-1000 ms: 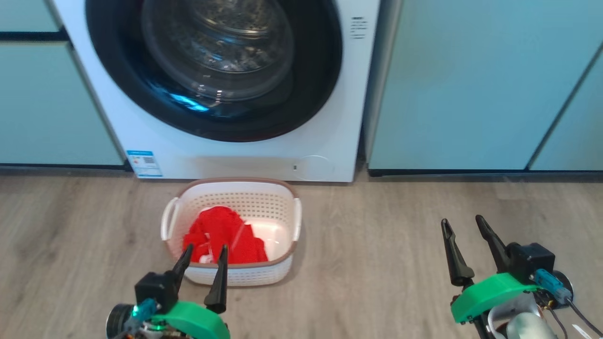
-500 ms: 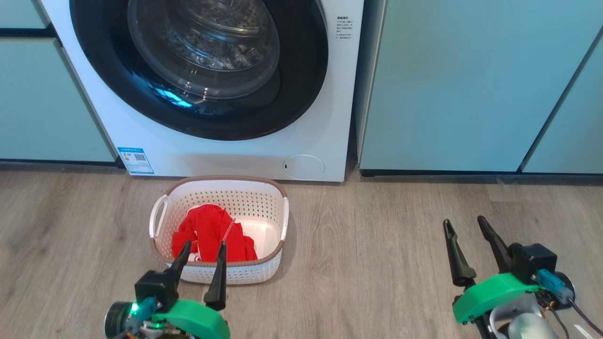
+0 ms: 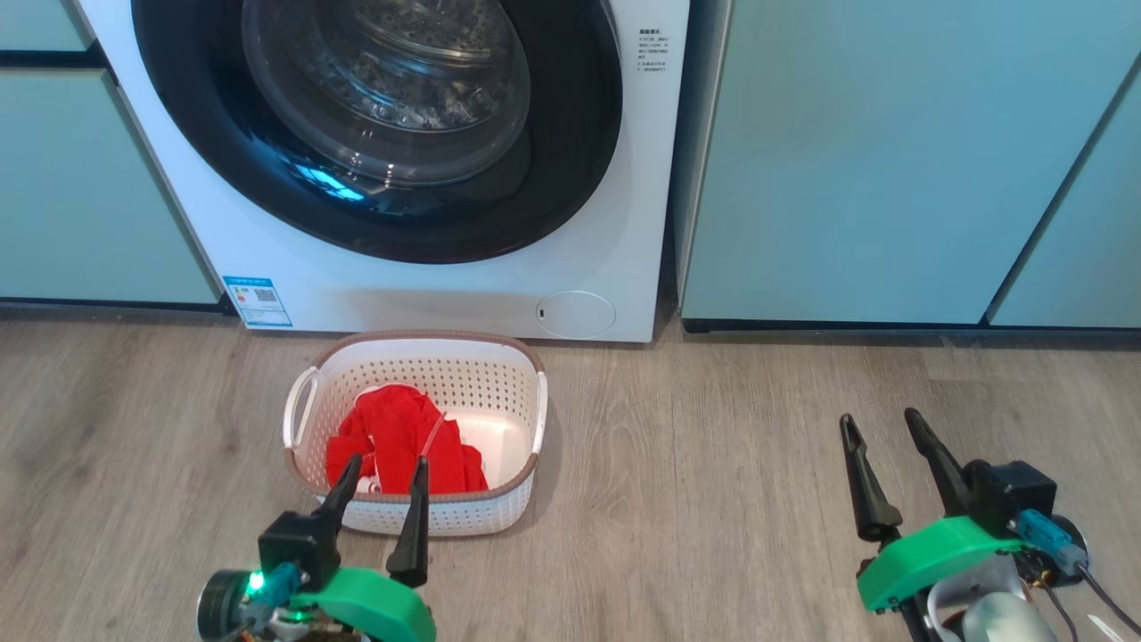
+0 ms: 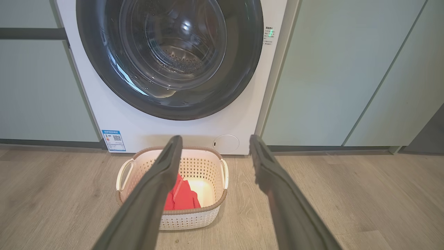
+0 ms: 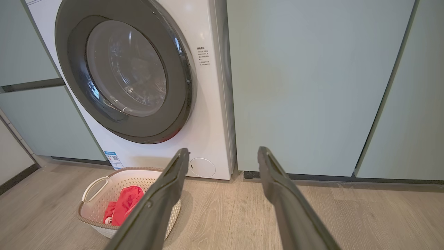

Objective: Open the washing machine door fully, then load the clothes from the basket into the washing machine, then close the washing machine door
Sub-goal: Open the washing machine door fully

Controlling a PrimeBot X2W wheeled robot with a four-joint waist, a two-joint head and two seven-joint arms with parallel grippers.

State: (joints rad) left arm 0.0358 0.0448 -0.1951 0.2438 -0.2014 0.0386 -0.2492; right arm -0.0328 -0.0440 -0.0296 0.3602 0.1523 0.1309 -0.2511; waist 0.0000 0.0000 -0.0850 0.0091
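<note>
While the washing machine (image 3: pixel 624 223) stands between pale teal cabinets, the left cabinet front (image 3: pixel 89 178) comes first, flush beside the machine's left edge. A blue label (image 3: pixel 257 301) sits low on the machine's left corner. The washing machine door (image 3: pixel 570 178), glossy black rim around clear domed glass, lies shut flat against the machine's front, and the perforated steel drum shows through the glass. Directly before the machine, just apart from its base on the wooden floor (image 3: pixel 713 490), the basket (image 3: pixel 446 352) stands upright below the door's lower edge. The clothes (image 3: pixel 401 437) lie inside it as a red heap toward its left half, with bare base showing at its right. On the basket's side away from the machine, the left pincer (image 3: pixel 388 461) points toward the machine, its two dark fingers spread and pinching nothing; in the left wrist view the basket lies ahead of the fingertips, apart from them. A small round panel (image 3: pixel 575 314) sits low on the machine's right. The right cabinet front (image 3: pixel 847 160) adjoins the machine's right edge. Well to the machine's right, out over the floor, the right pincer (image 3: pixel 878 416) is spread wide and empty, pointing toward that cabinet.
</note>
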